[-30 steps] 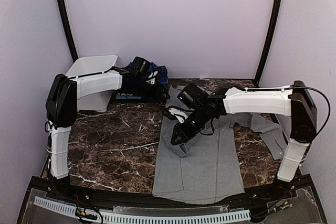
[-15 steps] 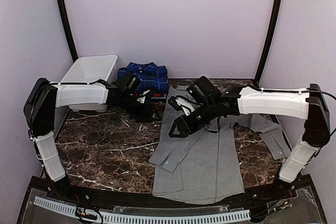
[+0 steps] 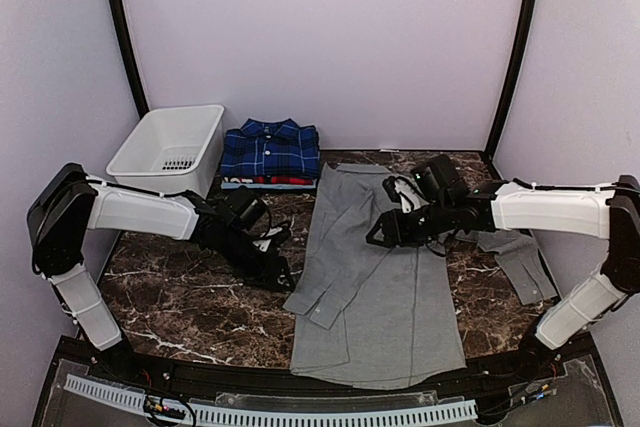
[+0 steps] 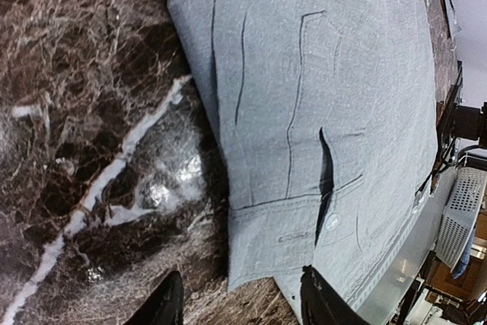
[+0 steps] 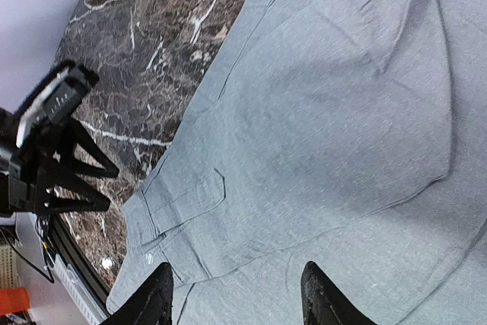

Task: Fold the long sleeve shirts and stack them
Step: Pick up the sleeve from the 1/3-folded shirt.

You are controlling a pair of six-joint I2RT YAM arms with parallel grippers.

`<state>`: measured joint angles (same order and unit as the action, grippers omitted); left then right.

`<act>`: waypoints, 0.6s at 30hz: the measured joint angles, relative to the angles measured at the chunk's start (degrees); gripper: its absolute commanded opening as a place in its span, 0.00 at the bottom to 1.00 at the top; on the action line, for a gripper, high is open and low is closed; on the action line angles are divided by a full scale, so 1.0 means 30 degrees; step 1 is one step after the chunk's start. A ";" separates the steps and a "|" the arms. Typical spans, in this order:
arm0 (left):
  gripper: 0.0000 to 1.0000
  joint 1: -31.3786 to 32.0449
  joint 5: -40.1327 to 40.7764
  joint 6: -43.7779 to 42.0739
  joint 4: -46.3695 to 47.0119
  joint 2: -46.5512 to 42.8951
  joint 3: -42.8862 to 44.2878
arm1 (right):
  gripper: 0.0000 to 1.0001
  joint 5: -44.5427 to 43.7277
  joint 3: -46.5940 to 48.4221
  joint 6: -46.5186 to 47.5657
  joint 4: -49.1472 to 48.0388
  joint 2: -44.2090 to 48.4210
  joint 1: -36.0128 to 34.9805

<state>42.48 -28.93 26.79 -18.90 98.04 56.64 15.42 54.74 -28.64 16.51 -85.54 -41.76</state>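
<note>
The left gripper (image 4: 240,278) hangs low over the dark marble table (image 3: 190,302), its fingers spread with nothing between them. The buttoned cuff (image 4: 285,237) of the light grey shirt (image 3: 400,297) lies just ahead of its tips, flat on the stone. That cuff ends a sleeve folded in across the shirt's left edge, and the gripper sits just beside it on the bare-table side.

The right gripper (image 3: 381,238) hovers above the grey shirt's upper chest, jaws likewise parted and gripping nothing. From its wrist camera I see only smooth grey cloth under the fingers. The shirt's other sleeve (image 3: 515,259) trails off to the right, past that arm.

The grey shirt lies spread face down along the table's middle, hem toward the arm bases. At the back edge the blue plaid shirt (image 3: 268,147) sits folded on top of another shirt with red and white edges (image 3: 262,182). Just left of that stack stands the white basket (image 3: 150,173), showing its slotted floor.
</note>
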 measured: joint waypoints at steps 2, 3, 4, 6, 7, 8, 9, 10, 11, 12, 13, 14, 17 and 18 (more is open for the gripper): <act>0.50 0.0087 -0.0051 0.0087 0.0073 0.0066 -0.0153 | 0.54 -0.0080 -0.0306 -0.0284 -0.0517 0.0415 0.0503; 0.50 0.0160 -0.0087 0.0138 0.0138 0.0117 -0.0168 | 0.54 -0.0087 -0.0437 -0.0357 -0.0714 0.0568 0.0648; 0.48 0.0233 -0.0160 0.0175 0.0270 0.0175 -0.0168 | 0.54 -0.0087 -0.0605 -0.0444 -0.0969 0.0758 0.0816; 0.45 0.0401 -0.0284 0.0233 0.0444 0.0299 -0.0168 | 0.54 -0.0087 -0.1005 -0.0641 -0.1392 0.1137 0.1093; 0.45 0.0488 -0.0335 0.0277 0.0481 0.0393 -0.0168 | 0.54 -0.0087 -0.1166 -0.0670 -0.1515 0.1275 0.1180; 0.43 0.0568 -0.0386 0.0291 0.0495 0.0503 -0.0168 | 0.54 -0.0087 -0.1348 -0.0721 -0.1632 0.1428 0.1260; 0.42 0.0648 -0.0430 0.0321 0.0488 0.0619 -0.0160 | 0.54 -0.0087 -0.1494 -0.0750 -0.1683 0.1530 0.1319; 0.40 0.0721 -0.0437 0.0328 0.0488 0.0736 -0.0160 | 0.54 -0.0080 -0.1639 -0.0787 -0.1785 0.1610 0.1377; 0.39 0.0809 -0.0437 0.0342 0.0459 0.0874 -0.0146 | 0.54 -0.0080 -0.1800 -0.0801 -0.1916 0.1676 0.1421; 0.36 0.0852 -0.0430 0.0328 0.0444 0.1005 -0.0138 | 0.54 -0.0087 -0.1938 -0.0845 -0.2018 0.1741 0.1464; 0.34 0.0925 -0.0423 0.0321 0.0379 0.1115 -0.0109 | 0.54 -0.0080 -0.2098 -0.0860 -0.2113 0.1829 0.1515; 0.31 0.0954 -0.0415 0.0321 0.0284 0.1239 -0.0058 | 0.54 -0.0080 -0.2229 -0.0867 -0.2164 0.1909 0.1574; 0.21 0.1093 -0.0437 0.0313 0.0044 0.1515 0.0160 | 0.54 -0.0080 -0.2565 -0.0925 -0.2390 0.2120 0.1719; 0.19 0.1144 -0.0437 0.0364 -0.0066 0.1552 0.0240 | 0.54 -0.0080 -0.2637 -0.0925 -0.2441 0.2164 0.1763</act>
<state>45.91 -30.24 27.88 -19.09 102.69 57.36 15.18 46.83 -31.42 9.19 -79.05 -36.47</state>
